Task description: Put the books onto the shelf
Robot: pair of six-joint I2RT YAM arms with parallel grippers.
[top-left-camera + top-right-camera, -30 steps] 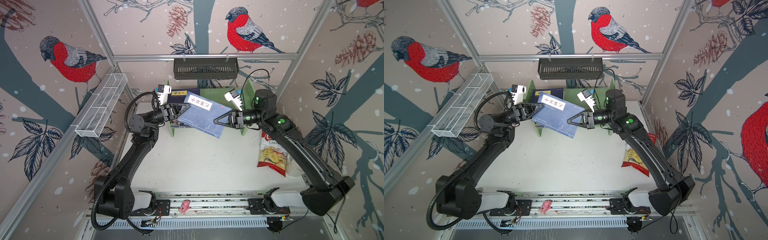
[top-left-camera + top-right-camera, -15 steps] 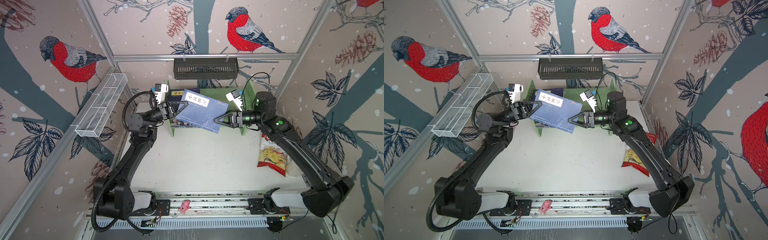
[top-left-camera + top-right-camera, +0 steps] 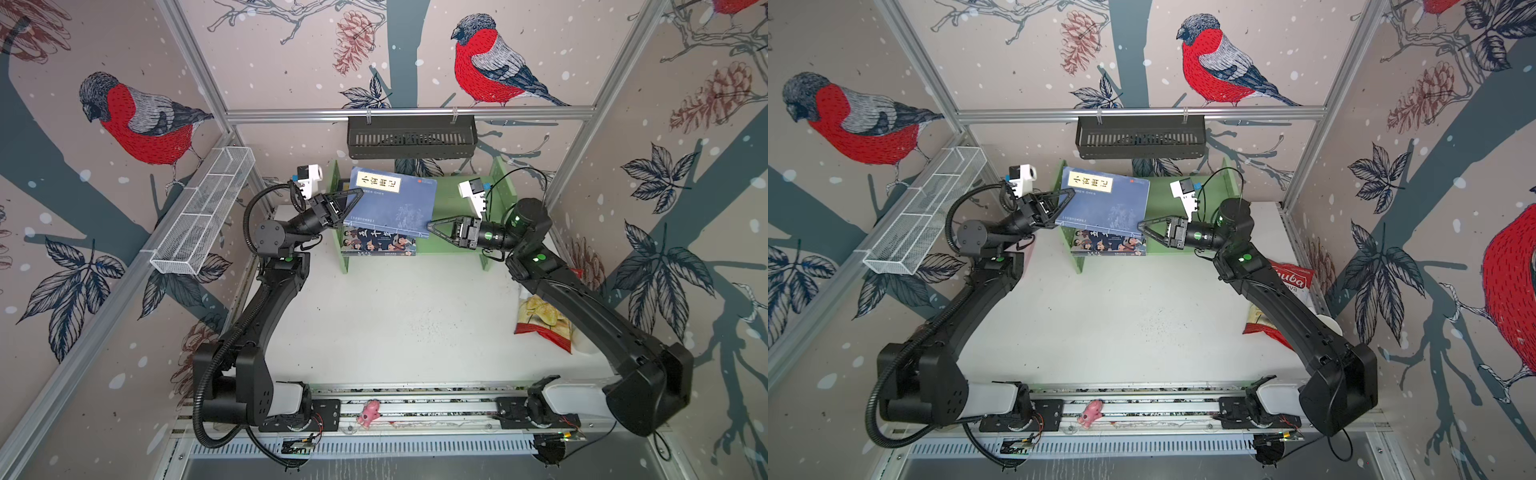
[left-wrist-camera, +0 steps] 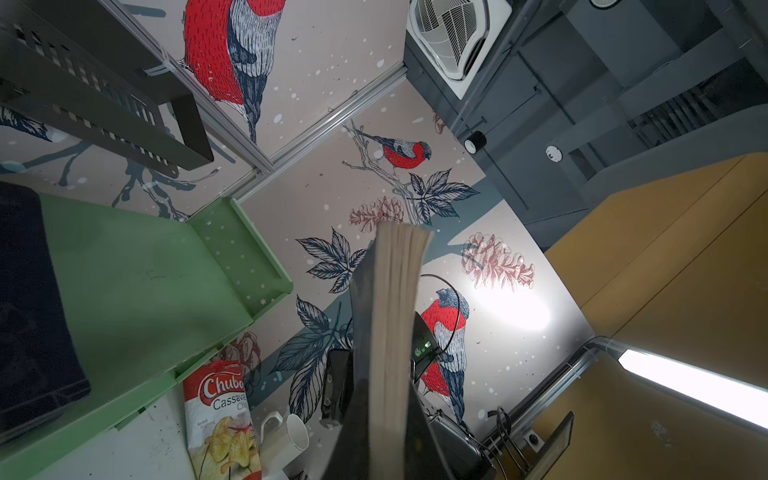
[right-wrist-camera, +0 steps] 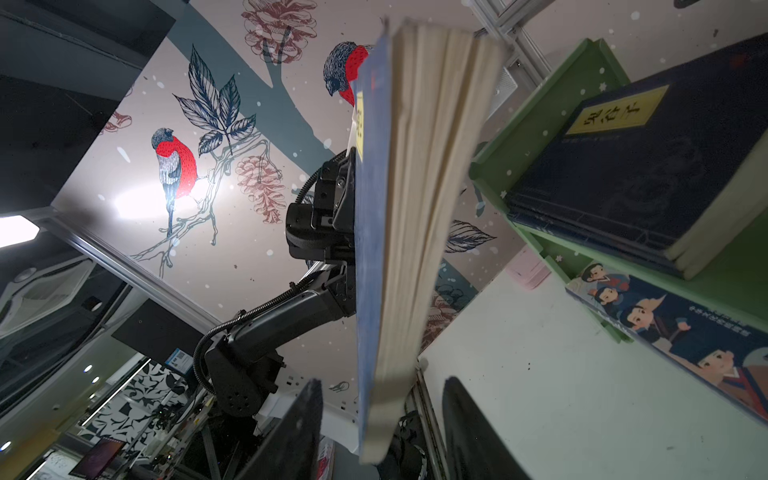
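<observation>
You're mid-placement over the shelf (image 3: 446, 195), which stands at the back of the counter (image 3: 395, 324). One blue book (image 3: 395, 208) hangs tilted above the top tier, toward the left arm's end, label side up. The cartoon book (image 3: 380, 243) already lies on the lower tier and a navy stack (image 5: 648, 166) on the top tier. No other book shows on the counter, so I'd judge this one may be the last.

The left jaws are clamped on the book's left edge and carry it alone. The right jaws stand partly apart astride its lower right corner. In the right wrist view a gap shows on each side of the page edge, so they hold nothing.

Next, I'd say, you close the right jaws on that corner to help guide the book over the stack. Then level the book with the left jaws, lower it flat onto the stack, and only then let go. Pinched by one thin edge, the free side may sag or swing, so go gently.

What you can't see:
- In both top views the held book covers nearly all of the stack, so its count and squareness are unclear.
- In the left wrist view the book blocks the left jaws' tips, so the depth of the grip can't be told.
- In the right wrist view the book's near corner is blurred, and the pink case (image 5: 528, 268) shows only as a corner
</observation>
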